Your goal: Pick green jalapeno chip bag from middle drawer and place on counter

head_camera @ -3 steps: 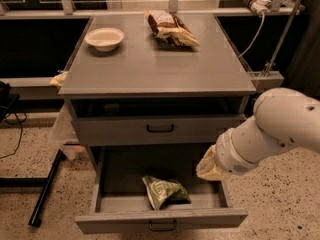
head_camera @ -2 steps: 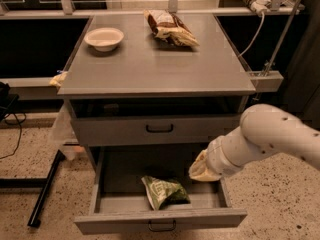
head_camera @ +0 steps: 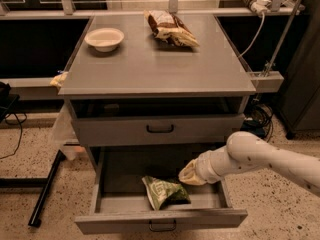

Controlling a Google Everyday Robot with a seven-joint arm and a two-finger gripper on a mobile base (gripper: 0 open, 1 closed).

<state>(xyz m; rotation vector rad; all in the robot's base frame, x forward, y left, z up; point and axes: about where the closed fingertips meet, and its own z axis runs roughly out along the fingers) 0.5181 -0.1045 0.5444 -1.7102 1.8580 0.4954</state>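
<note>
Your gripper point(head_camera: 188, 173) is down inside the open middle drawer point(head_camera: 160, 219), towards its right side. Whether it is spread or closed you cannot tell from here. The green jalapeno chip bag point(head_camera: 165, 192) lies crumpled on the drawer floor near the front, just beside the gripper, to its left and a little nearer you. Up on the worktop point(head_camera: 160, 69) sit a bowl point(head_camera: 104, 38) and a brown chip bag point(head_camera: 171, 28).

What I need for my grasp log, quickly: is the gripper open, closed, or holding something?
Gripper: cannot be told; it is in the open middle drawer, close beside the green jalapeno chip bag lying there.
</note>
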